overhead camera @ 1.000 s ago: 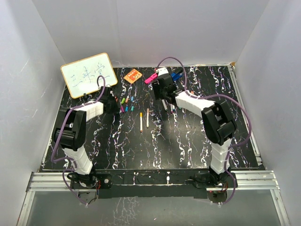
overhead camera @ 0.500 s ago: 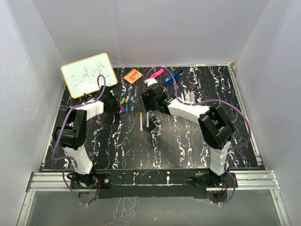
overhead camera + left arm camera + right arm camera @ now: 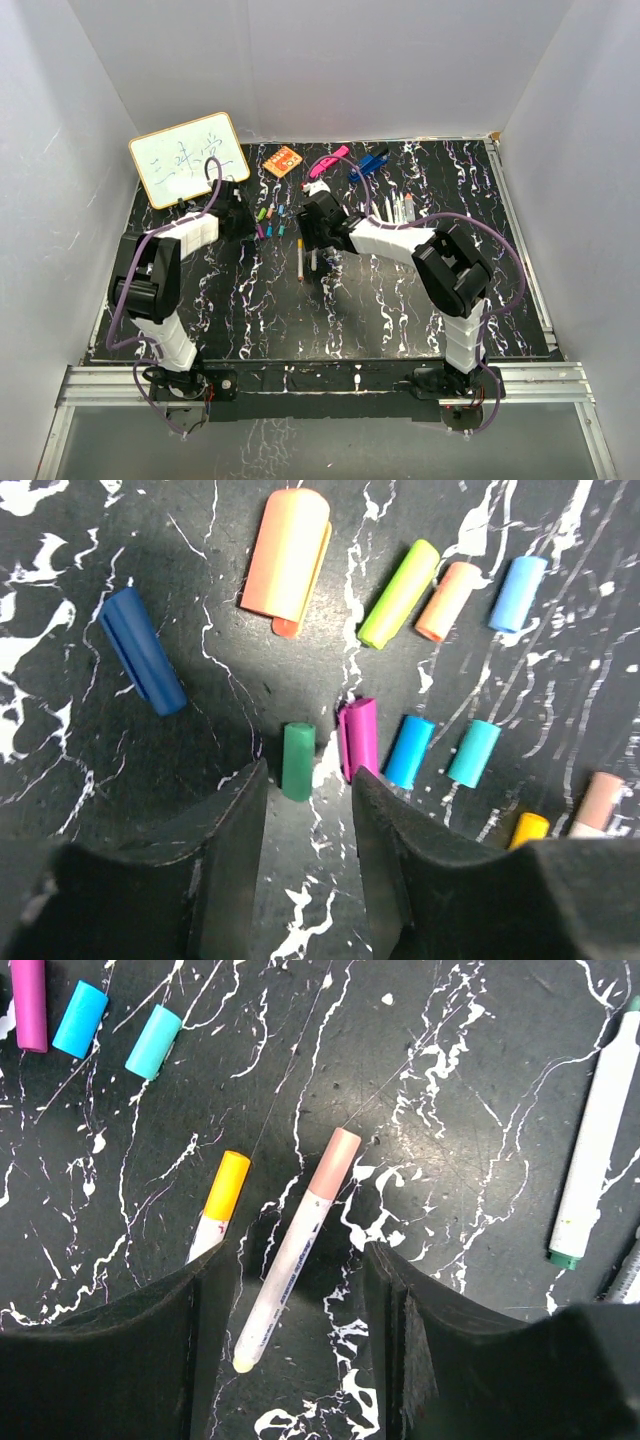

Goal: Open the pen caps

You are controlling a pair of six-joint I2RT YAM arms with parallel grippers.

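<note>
Work on the pen caps looks close to done on the black, white-veined table [image 3: 330, 320], with two apparently left to pull. Nearest the arms' bases, two thin white marker pens lie side by side with their caps on, one under a short yellow plastic cap [image 3: 228, 1182], the other under a pale pink plastic cap [image 3: 335, 1158]. The right gripper [image 3: 295, 1260] hangs directly above the pink-capped pen, its black fingers spread to either side of the barrel and touching nothing. Just beyond and to the left, the loose pen caps [image 3: 408, 750] lie scattered, apart from any pen. They are short tubes in blue, teal, lime, orange and light blue, with a larger clipped orange cap [image 3: 285, 560] and a dark blue cap [image 3: 143, 650] farther out. The left gripper [image 3: 308, 805] sits low over them, jaws parted and empty. A small dark green cap [image 3: 297, 761] lies on the table right at the mouth between the fingertips, and a magenta cap [image 3: 358, 737] lies just beside one tip. Farther right rests an uncapped white pen [image 3: 600, 1130], its green end bare.
</note>
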